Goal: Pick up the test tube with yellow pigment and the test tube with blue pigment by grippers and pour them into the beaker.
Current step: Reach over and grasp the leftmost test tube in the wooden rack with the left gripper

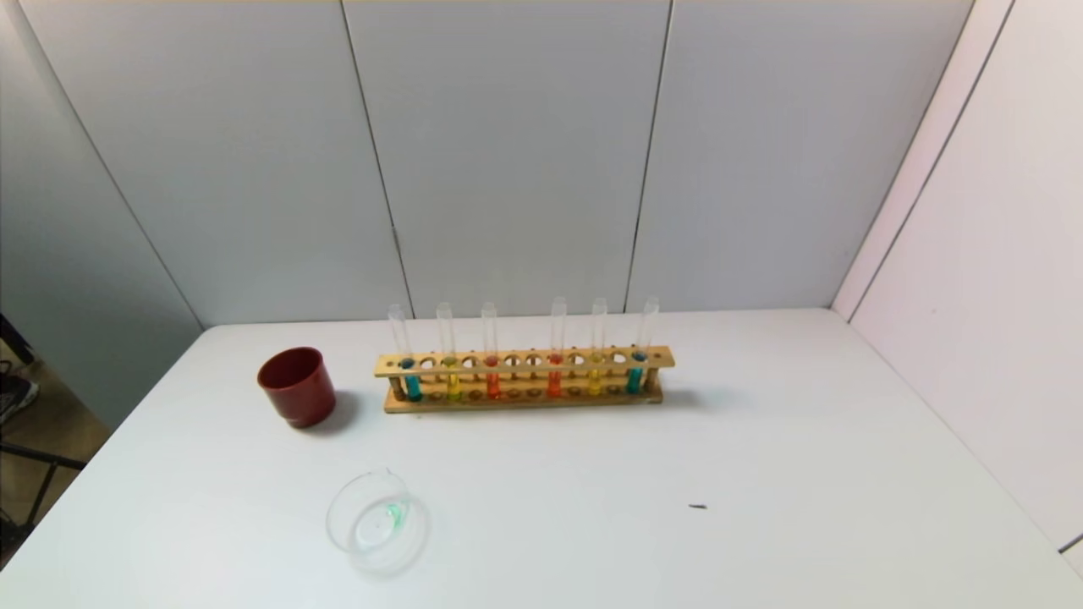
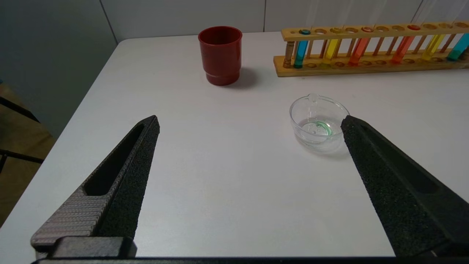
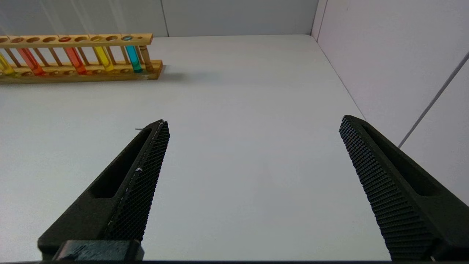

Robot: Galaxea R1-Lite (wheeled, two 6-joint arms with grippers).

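— Right, where are the tubes?

— All in the wooden rack (image 1: 525, 381) at the back of the tabletop (image 1: 761, 474), upright. From my head view, the test tube with blue pigment (image 1: 410, 372) sits at the rack's left end, and the test tube with yellow pigment (image 1: 452, 376) stands near it, two slots to the right. Further along I've got two orange-red tubes (image 1: 492, 376), a second yellow tube (image 1: 596, 372), and a darker teal tube (image 1: 636, 370) at the right end.

— And the beaker?

— The beaker (image 1: 376, 518) is nearer me, in front of the rack's left end and well apart from it, with a faint green trace at the bottom. A red cup (image 1: 297, 386) stands left of the rack, near it but not touching.

— Grippers?

— Neither shows in my head view. On the wrist cameras, the left gripper (image 2: 249, 124) hovers over the tabletop with its fingers (image 2: 124, 172) spread wide, holding nothing, the beaker just ahead. The right gripper (image 3: 253, 126) hangs over the bare right side, fingers (image 3: 139, 176) equally wide apart and holding nothing, the rack far off.
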